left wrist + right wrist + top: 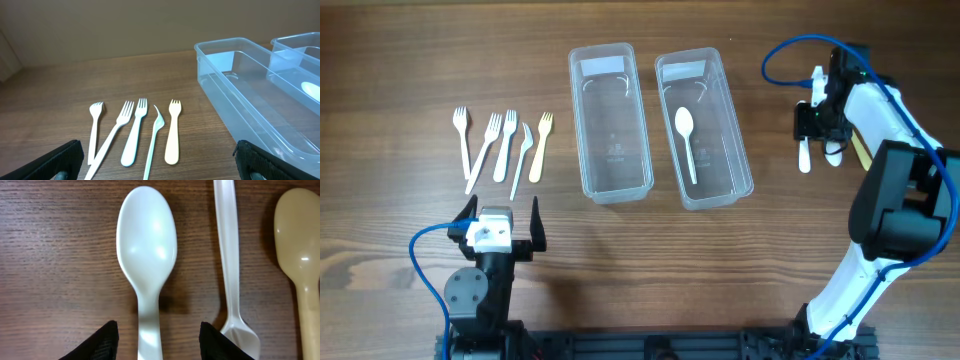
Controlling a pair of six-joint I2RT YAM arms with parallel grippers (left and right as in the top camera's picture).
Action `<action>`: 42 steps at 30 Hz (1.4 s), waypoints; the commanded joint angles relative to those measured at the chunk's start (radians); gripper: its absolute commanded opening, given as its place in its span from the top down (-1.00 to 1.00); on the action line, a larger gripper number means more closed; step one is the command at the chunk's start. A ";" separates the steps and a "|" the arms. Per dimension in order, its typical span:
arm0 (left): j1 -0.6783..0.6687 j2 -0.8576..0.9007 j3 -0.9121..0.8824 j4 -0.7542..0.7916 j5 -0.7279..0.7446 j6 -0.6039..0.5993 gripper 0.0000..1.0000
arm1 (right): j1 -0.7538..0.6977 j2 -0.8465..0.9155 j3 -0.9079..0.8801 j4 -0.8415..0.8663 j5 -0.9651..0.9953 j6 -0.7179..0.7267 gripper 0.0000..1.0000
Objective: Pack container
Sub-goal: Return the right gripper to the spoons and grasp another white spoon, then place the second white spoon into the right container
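Two clear plastic containers stand side by side at the back: the left one [578, 120] is empty, the right one [744, 150] holds one white spoon [687, 135]. My right gripper [817, 125] is open and low over a white spoon [147, 235] on the table, one finger on each side of its handle, with gaps on both sides [159, 335]. A white spoon [227, 245] and a beige spoon [300, 245] lie beside it. My left gripper [502, 215] is open and empty near the front edge, with a row of several forks [507, 143] ahead of it.
In the left wrist view the forks [135, 130] lie fanned ahead of the open fingers [157, 165], with the empty container [240, 95] to their right. Bare wood lies between the forks and the left gripper and in front of the containers.
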 commanded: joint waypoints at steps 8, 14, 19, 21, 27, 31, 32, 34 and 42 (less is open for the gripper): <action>-0.001 -0.007 -0.008 0.003 0.001 0.019 -1.00 | 0.006 0.022 -0.077 0.059 -0.024 -0.022 0.29; -0.001 -0.007 -0.008 0.003 0.001 0.019 -1.00 | 0.006 0.022 -0.077 0.060 -0.050 -0.025 0.91; -0.001 -0.007 -0.008 0.003 0.001 0.019 -1.00 | 0.027 0.017 -0.067 0.055 -0.045 -0.025 0.91; -0.001 -0.007 -0.008 0.003 0.001 0.019 -1.00 | 0.047 0.004 -0.052 0.045 -0.045 -0.025 0.92; -0.001 -0.007 -0.008 0.003 0.001 0.019 -1.00 | 0.124 -0.115 -0.021 0.035 -0.045 -0.025 0.92; -0.001 -0.007 -0.008 0.003 0.001 0.019 -1.00 | 0.181 -0.259 -0.003 0.027 -0.045 -0.022 0.92; -0.001 -0.007 -0.008 0.003 0.001 0.019 -1.00 | 0.192 -0.295 -0.002 0.027 -0.045 -0.017 0.91; -0.001 -0.007 -0.008 0.003 0.001 0.019 -1.00 | 0.212 -0.362 -0.002 0.026 -0.046 -0.012 0.91; -0.001 -0.007 -0.008 0.003 0.001 0.019 -1.00 | 0.348 -0.501 -0.006 -0.015 -0.075 0.013 0.91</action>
